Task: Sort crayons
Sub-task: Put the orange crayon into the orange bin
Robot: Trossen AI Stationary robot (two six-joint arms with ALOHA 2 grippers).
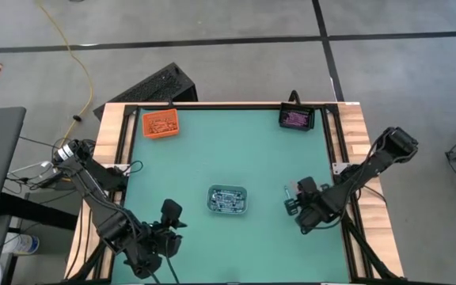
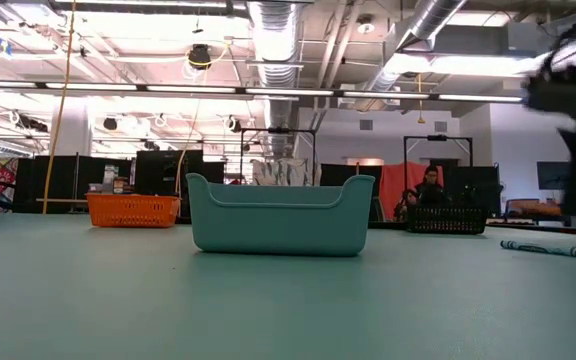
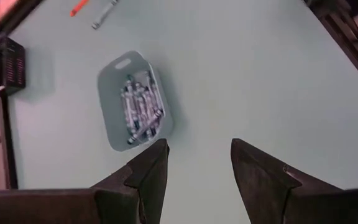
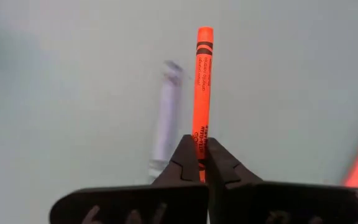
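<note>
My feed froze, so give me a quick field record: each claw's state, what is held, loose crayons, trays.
right claw: shut on orange crayon
left claw: open, empty, near table's front edge
loose crayon: grey-blue crayon lying beside the held one
orange tray: far left corner
black tray: far right corner
grey tray: centre, holds grey-blue crayons
</note>
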